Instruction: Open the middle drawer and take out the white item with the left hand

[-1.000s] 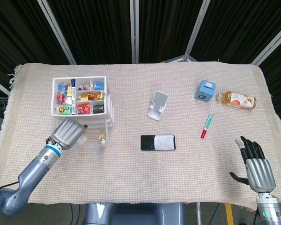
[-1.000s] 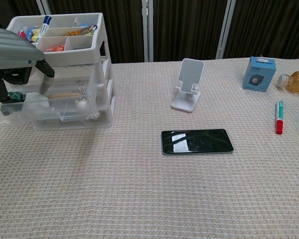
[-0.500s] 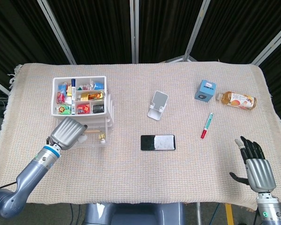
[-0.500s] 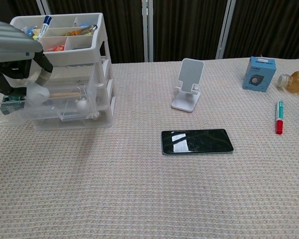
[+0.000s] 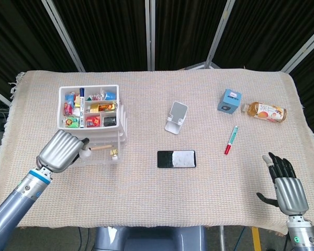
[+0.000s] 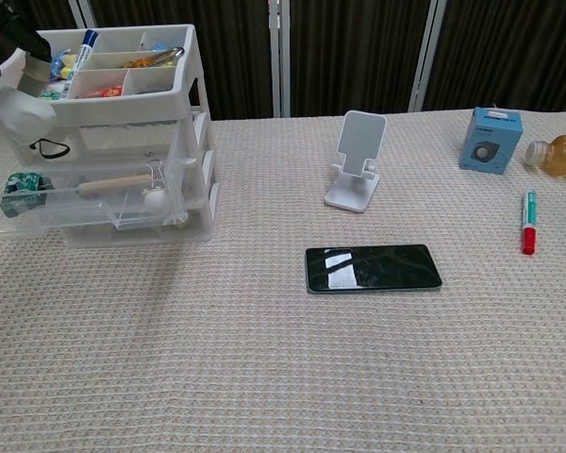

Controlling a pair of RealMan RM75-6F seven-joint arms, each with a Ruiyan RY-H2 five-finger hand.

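Observation:
A clear plastic drawer unit (image 6: 184,142) stands at the table's left, with a white tray of small items on top. Its middle drawer (image 6: 38,223) is pulled out and holds a wooden stick, a binder clip and a green item. My left hand (image 5: 60,149) is raised above the open drawer (image 5: 102,156) and grips the white item (image 6: 24,111), which hangs clear of the drawer with a black loop under it. In the head view the white item (image 5: 87,153) shows at the fingertips. Only part of the left hand (image 6: 2,24) shows in the chest view. My right hand (image 5: 288,188) is held open above the front right edge.
A black phone (image 6: 373,267) lies mid-table with a white phone stand (image 6: 357,160) behind it. A blue box (image 6: 491,139), a bottle (image 6: 557,154) and a red-and-green marker (image 6: 527,222) lie at the far right.
My left hand has lifted up and back out of the middle drawer, carrying the white item with it. The right hand has not moved.

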